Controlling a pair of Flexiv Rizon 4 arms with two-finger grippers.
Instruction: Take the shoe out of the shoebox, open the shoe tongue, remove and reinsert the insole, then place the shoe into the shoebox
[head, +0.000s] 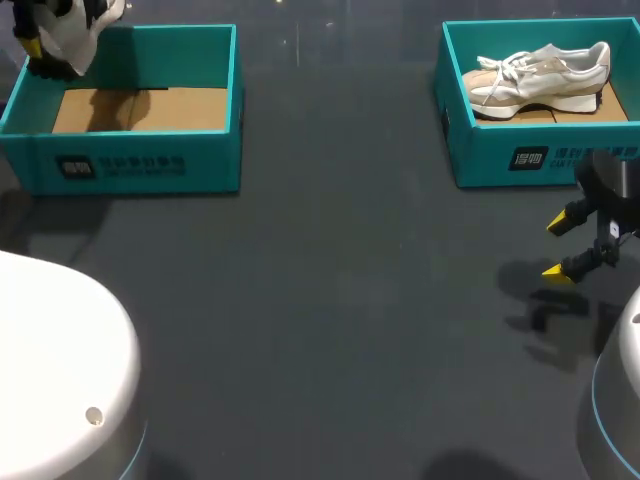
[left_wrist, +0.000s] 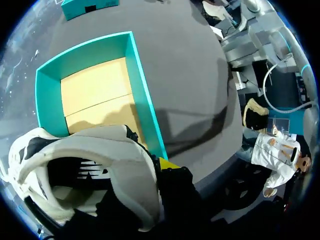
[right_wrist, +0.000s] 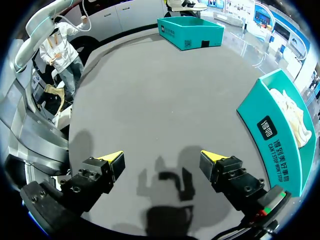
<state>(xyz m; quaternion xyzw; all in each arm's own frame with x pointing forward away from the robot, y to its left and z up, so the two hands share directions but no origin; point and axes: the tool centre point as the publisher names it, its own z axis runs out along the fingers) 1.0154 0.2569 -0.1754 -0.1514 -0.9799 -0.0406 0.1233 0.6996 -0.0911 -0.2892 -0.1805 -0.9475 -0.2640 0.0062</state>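
Right end effector (head: 560, 246) (right_wrist: 161, 157): nearest; low over the bare surface (head: 330, 300), far to the right of the left shoebox (head: 215, 160) (left_wrist: 145, 100); spread wide, gripping nothing, with only its shadow beneath.
Right shoebox (head: 480, 150) (right_wrist: 272, 135): teal, well apart from the left shoebox, across the surface to its right; just beyond the right end effector.
White-and-beige sneaker (head: 540, 75) (right_wrist: 292, 112): resting inside the right shoebox, far from the left shoebox; untouched.
Left shoebox: teal, open-topped, showing a bare cardboard floor; nothing inside.
White shoe (head: 75, 35) (left_wrist: 115, 150): the task's thing; raised above the far left corner of the left shoebox, clear of its floor; mouth turned toward the wrist camera, too dark inside to make out an insole.
Left end effector (head: 42, 55): farthest; clamped on the white shoe near its collar, one yellow tip showing beside the shoe and the other hidden behind it; above that same corner of the left shoebox.
Step in hand: judged to be a carry over the left shoebox, either the first lift out or the last lowering in; not decidable from this moment alone.
Next move, if lifting out: clearing the left shoebox's wall, setting the white shoe down on the surface beside it, and bringing the right end effector over for the tongue.
Next move, if putting back: lowering sole-first onto the cardboard floor of the left shoebox, clear of its rim, and releasing only once seated.
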